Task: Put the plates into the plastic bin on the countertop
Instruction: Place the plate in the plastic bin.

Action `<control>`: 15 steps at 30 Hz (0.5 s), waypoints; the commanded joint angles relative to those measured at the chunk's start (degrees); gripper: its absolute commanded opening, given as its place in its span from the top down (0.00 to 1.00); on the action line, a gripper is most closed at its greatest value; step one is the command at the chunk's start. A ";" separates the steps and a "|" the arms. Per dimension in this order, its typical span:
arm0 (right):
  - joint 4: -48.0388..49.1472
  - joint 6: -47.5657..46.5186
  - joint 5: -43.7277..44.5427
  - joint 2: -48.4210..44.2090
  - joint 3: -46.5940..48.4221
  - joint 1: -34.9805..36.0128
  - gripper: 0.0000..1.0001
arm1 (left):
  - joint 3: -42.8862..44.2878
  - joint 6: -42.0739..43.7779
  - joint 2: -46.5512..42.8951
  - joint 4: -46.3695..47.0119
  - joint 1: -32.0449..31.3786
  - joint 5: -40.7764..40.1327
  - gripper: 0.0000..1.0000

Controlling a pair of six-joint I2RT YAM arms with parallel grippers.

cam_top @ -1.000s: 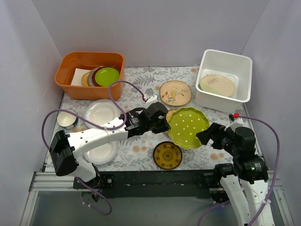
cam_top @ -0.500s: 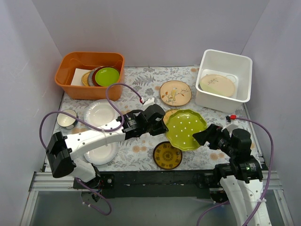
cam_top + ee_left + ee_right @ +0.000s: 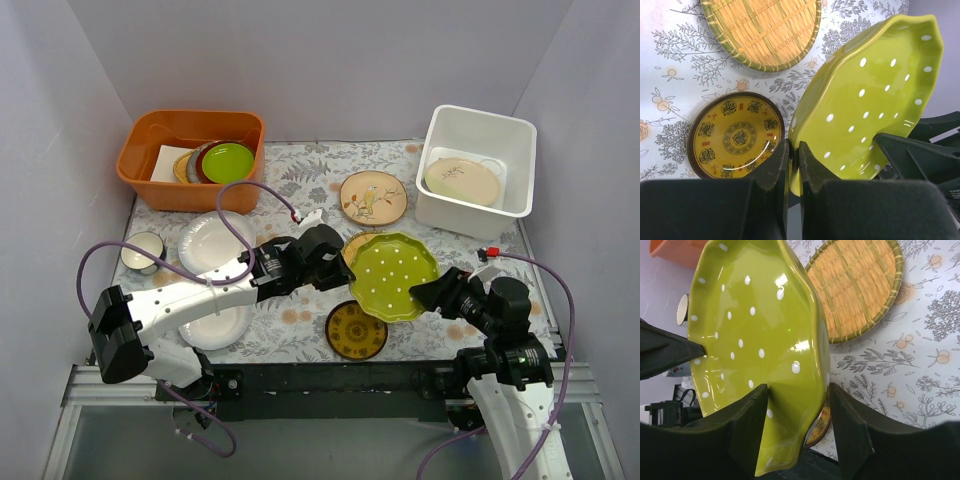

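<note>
the left gripper (image 3: 345,272) pinches the edge of the dotted green plate (image 3: 393,275), which is tilted above the middle of the desk (image 3: 300,175). the right gripper (image 3: 428,295) has a finger on each side of its right edge; i cannot tell if it squeezes. the white bin (image 3: 478,120) sits at the far right corner.

Yellow woven plate (image 3: 355,243): mostly hidden under dotted lime-green plate (image 3: 395,275), only a sliver shows at its 10 o'clock. Left wrist view cuts it off at 12 o'clock. Amber plate (image 3: 821,427): mostly hidden in right wrist view. Right gripper (image 3: 799,390): contact with dotted lime-green plate unclear.
</note>
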 commanded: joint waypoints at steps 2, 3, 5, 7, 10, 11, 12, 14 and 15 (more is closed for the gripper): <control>3.69 0.66 -2.14 -0.65 -0.57 0.26 0.51 | 0.59 -2.82 -4.36 8.85 -0.01 2.28 1.00; 3.69 0.66 -2.22 -0.65 -0.48 0.34 0.53 | 0.41 -2.82 -4.27 8.85 0.08 2.37 1.00; 3.86 0.66 -2.75 -0.74 -0.57 0.34 0.61 | 0.06 -2.82 -4.19 8.85 0.08 2.46 1.00; 4.13 0.66 -2.93 -0.74 -0.48 0.26 0.66 | -0.38 -2.82 -4.10 8.85 0.08 2.37 1.00; 4.30 0.66 -3.28 -0.65 -0.40 0.26 0.74 | -1.26 -2.91 -4.36 8.85 0.08 2.46 1.00; 4.31 0.66 -3.28 -0.65 -0.31 0.34 0.76 | -1.52 -3.00 -4.45 8.85 0.08 2.37 1.00; 4.31 0.58 -3.37 -0.65 -0.22 0.26 0.77 | -1.70 -3.00 -4.62 8.85 0.08 2.28 1.00; 4.22 0.66 -3.37 -0.65 -0.13 0.35 0.79 | -2.22 -3.09 -4.89 8.85 0.08 2.11 1.00; 4.22 0.66 -3.28 -0.65 -0.05 0.26 0.80 | -2.40 -3.17 -5.15 8.76 0.08 1.93 0.98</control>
